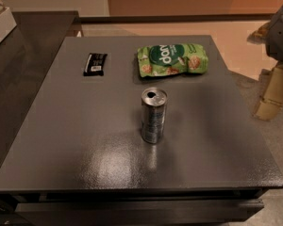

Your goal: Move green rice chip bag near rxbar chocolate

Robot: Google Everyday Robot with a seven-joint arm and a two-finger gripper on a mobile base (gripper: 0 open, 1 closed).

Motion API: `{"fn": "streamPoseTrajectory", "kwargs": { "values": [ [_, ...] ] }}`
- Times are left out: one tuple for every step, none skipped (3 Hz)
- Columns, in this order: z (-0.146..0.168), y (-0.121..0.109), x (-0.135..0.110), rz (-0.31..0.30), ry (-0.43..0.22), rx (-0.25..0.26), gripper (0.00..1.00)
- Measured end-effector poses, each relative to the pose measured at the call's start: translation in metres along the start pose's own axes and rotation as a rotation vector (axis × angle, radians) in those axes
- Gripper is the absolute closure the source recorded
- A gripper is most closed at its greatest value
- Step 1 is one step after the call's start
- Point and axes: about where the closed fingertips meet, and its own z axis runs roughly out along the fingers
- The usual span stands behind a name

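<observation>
The green rice chip bag (172, 59) lies flat at the back of the grey table (85, 140), right of centre, with its dark green round logo facing up. The rxbar chocolate (95, 64), a small black wrapper, lies at the back left, about a bag's width to the left of the bag. My gripper (273, 93) hangs at the right edge of the view, off the table's right side and away from both things. It holds nothing that I can see.
An opened silver can (153, 115) stands upright in the middle of the table, in front of the bag. A darker counter (33, 36) adjoins the table on the left. Floor lies behind and to the right.
</observation>
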Motion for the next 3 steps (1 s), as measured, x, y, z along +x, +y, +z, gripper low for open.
{"fn": "streamPoseTrajectory", "kwargs": {
  "values": [
    [0.0,0.0,0.0,0.0,0.0,0.0,0.0],
    [0.001,-0.01,-0.004,-0.022,-0.005,0.021,0.0],
    [0.01,-0.031,-0.015,-0.06,-0.026,0.058,0.0]
  ]
}}
